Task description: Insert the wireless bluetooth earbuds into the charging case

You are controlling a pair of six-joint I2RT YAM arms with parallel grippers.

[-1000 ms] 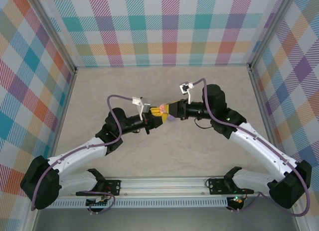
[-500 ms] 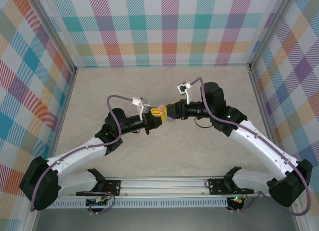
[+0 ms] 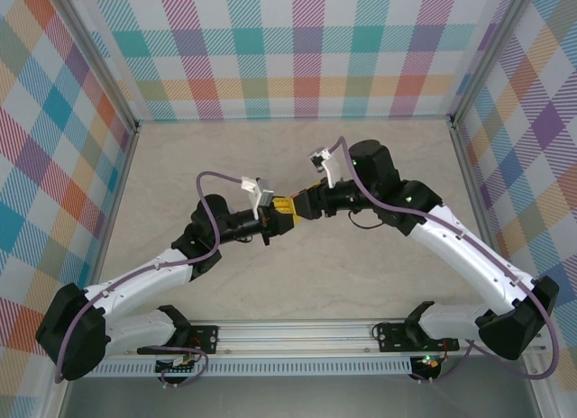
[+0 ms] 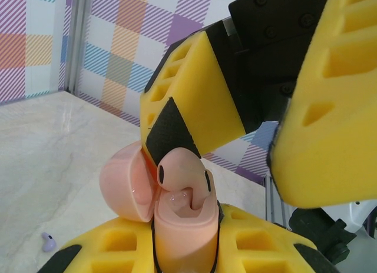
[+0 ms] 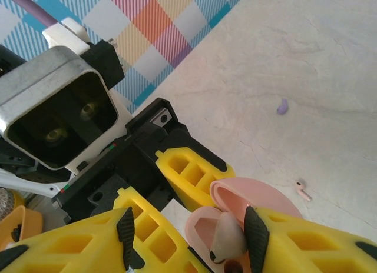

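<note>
The two yellow foam fingers of the right end effector [image 5: 191, 236] stand apart at the bottom of the frame. Between them a pale pink earbud [image 5: 227, 239] sits in the open pink charging case [image 5: 200, 226], just beside one finger's black pad. The left end effector [image 5: 188, 205] clamps the case between its own yellow fingers, and on the marbled worktop [image 5: 306, 61] beyond lie a purple earbud [image 5: 283, 106] and, near the raised lid [image 5: 259, 193], a small pink earbud [image 5: 303, 191].

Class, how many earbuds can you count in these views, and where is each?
3. One pink earbud rests in the open pink case; a purple earbud and a second pink earbud lie loose on the table. Others may be hidden.
</note>
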